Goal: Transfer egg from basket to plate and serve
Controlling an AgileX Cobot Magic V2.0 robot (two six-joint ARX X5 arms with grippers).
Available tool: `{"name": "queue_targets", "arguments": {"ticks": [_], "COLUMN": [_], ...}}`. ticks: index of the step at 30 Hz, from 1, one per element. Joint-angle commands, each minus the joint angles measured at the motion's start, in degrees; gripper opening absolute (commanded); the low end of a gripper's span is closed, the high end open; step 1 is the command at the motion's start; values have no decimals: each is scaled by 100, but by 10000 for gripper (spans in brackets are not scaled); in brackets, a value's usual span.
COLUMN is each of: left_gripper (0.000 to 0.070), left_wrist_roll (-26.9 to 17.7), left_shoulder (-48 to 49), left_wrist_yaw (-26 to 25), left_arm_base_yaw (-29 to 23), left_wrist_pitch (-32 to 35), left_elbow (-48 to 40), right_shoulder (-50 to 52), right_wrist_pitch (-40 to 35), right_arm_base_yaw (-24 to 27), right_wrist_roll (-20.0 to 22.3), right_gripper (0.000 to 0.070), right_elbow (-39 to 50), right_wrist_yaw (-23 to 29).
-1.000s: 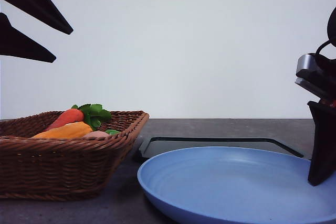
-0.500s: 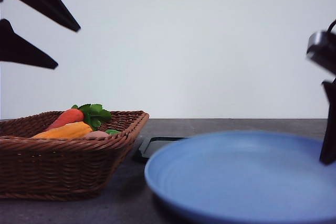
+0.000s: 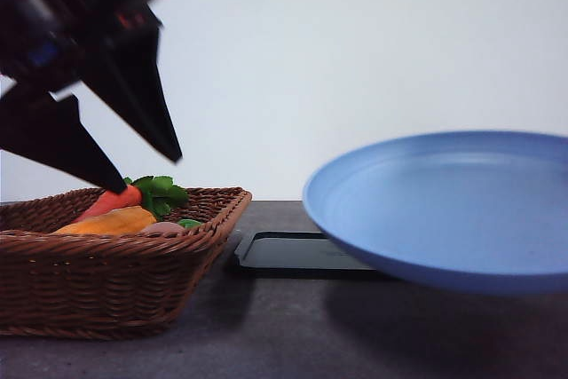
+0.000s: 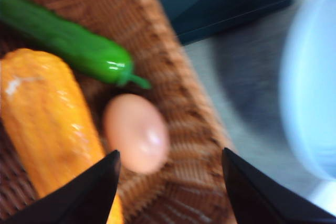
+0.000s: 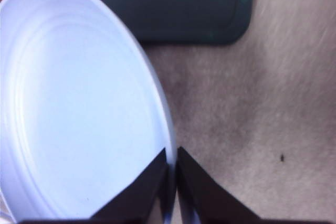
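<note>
The egg (image 4: 137, 132) lies inside the basket (image 3: 115, 281), on the woven floor near the basket's slanted side wall. In the left wrist view its long axis runs at a slant, roughly parallel to the orange corn cob (image 4: 47, 135), which lies just beside it. The green cucumber (image 4: 68, 43) lies beyond the egg, and its stem end points toward the egg. In the front view the egg (image 3: 164, 229) shows only as a low pinkish bump behind the basket rim, next to the corn cob and below the carrot (image 3: 111, 201) with green leaves.

The left gripper (image 3: 146, 170) hangs above the basket with its two fingers wide apart, holding nothing. In the left wrist view the egg sits between the two fingertips (image 4: 102, 174), not touched.

The right gripper (image 5: 171, 174) is closed on the rim of the plate (image 3: 444, 206). The plate is lifted off the table (image 3: 293, 335) and tilted, so its hollow side faces the camera. The black tray (image 3: 297, 253) lies flat on the table behind and below it.
</note>
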State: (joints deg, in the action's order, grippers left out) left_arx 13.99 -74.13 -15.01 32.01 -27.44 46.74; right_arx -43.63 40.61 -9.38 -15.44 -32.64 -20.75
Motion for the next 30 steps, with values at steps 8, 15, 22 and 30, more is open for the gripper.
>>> {"name": "queue_targets", "arguments": {"ticks": [8, 15, 22, 30], "left_gripper": [398, 395, 376, 338], "left_wrist_roll": [-321, -450, -453, -457], "left_shoulder": [-854, -1087, -1097, -1248], "left_wrist_yaw": [57, 174, 174, 173], "left_arm_base_yaw": [63, 63, 63, 64], "left_wrist_pitch": [162, 190, 366, 306], "left_elbow": [269, 269, 269, 269], "right_shoulder": [187, 185, 185, 187], "right_wrist_pitch": [104, 100, 99, 102], "right_arm_base_yaw": [70, 70, 70, 67], "right_wrist_roll": [-66, -61, -61, -61], "right_gripper": [0, 0, 0, 0], "right_elbow": [-123, -123, -123, -123], "right_wrist_yaw": [5, 20, 24, 18]}}
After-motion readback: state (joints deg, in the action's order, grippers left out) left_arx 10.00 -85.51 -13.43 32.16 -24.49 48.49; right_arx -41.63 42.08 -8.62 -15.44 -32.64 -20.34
